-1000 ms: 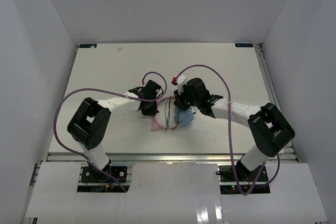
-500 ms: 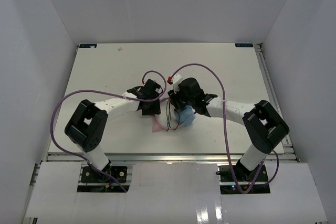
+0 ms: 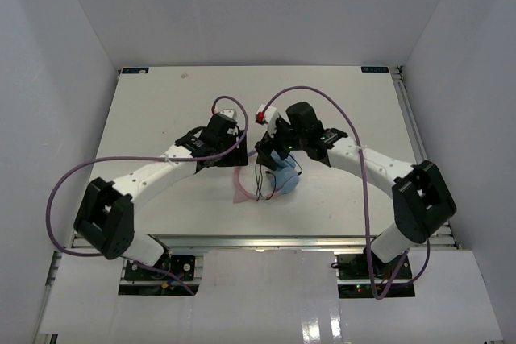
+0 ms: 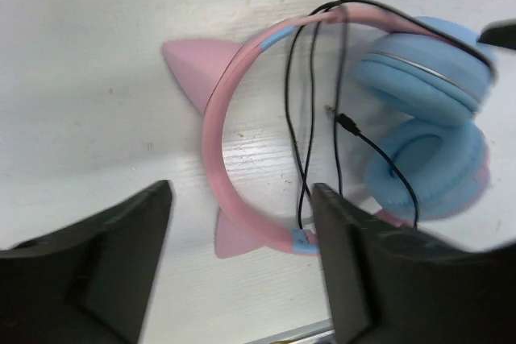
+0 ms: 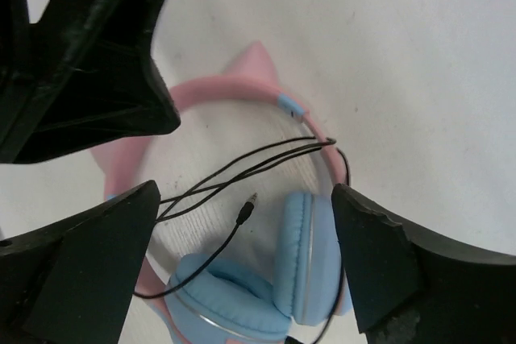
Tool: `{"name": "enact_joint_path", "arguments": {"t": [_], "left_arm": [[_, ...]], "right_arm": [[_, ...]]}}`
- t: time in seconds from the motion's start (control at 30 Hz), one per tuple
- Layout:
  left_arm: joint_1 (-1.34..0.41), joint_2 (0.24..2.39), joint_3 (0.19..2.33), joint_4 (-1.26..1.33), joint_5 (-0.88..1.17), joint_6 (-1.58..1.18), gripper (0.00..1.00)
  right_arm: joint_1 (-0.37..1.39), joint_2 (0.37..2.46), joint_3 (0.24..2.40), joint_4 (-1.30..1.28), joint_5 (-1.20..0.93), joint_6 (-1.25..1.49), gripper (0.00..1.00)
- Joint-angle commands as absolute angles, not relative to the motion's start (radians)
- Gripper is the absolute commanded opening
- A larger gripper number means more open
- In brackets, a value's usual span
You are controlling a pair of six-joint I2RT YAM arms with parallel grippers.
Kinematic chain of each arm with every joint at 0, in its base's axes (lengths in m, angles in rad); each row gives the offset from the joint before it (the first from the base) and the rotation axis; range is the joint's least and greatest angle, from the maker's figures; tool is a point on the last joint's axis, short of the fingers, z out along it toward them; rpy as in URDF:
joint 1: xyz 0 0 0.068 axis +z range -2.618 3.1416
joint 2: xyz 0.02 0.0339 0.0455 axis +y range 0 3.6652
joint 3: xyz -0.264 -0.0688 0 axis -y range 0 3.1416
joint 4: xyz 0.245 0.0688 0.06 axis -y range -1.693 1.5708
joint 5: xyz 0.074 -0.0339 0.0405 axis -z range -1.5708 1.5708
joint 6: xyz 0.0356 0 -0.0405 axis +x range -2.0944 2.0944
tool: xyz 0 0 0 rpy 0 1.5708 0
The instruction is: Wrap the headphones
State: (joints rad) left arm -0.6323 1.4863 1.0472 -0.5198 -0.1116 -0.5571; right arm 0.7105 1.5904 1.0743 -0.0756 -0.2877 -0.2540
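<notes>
The headphones (image 3: 284, 184) lie flat on the white table (image 3: 153, 102), near its front middle. Their pink headband (image 4: 211, 130) has two cat ears, and the two light-blue ear cups (image 4: 427, 78) are folded together. The thin black cable (image 4: 310, 102) runs in loose strands across the headband arch, and its plug (image 5: 246, 211) lies free on the table. My left gripper (image 3: 232, 153) hovers open just above the headband's left side and holds nothing. My right gripper (image 3: 272, 155) hangs open over the ear cups (image 5: 310, 267), also holding nothing. In the left wrist view the fingers (image 4: 105, 263) stand wide apart.
White walls close in the table on three sides. A metal rail (image 3: 258, 239) runs along the front edge. Purple arm cables (image 3: 322, 110) loop above both arms. The left arm's black gripper body (image 5: 81, 54) fills the upper left of the right wrist view.
Both grippers have gone from shut to open and let go of the cable. Both have moved up and slightly away from the headphones, and the left arm now stretches further out.
</notes>
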Motion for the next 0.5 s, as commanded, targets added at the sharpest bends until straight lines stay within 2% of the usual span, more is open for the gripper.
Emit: {"name": "enact_joint_path", "arguments": {"t": [0.0,0.07,0.2,0.47], "left_arm": [[-0.634,1.221,0.969,-0.453,-0.038,-0.418,0.91],[-0.635,1.022,0.877,-0.344,0.028,-0.395,0.98],[-0.634,0.745,0.688,-0.218,0.155,-0.402,0.98],[-0.632,0.523,0.537,-0.233,0.19,-0.457,0.98]], "right_arm": [[0.563,1.403,1.109,-0.209,-0.589,-0.358,0.9],[0.501,1.336,1.076,-0.207,-0.53,-0.31,0.9],[0.465,1.222,0.982,-0.213,-0.335,-0.248,0.9],[0.454,0.918,0.755,-0.066,0.096,-0.08,0.9]]}}
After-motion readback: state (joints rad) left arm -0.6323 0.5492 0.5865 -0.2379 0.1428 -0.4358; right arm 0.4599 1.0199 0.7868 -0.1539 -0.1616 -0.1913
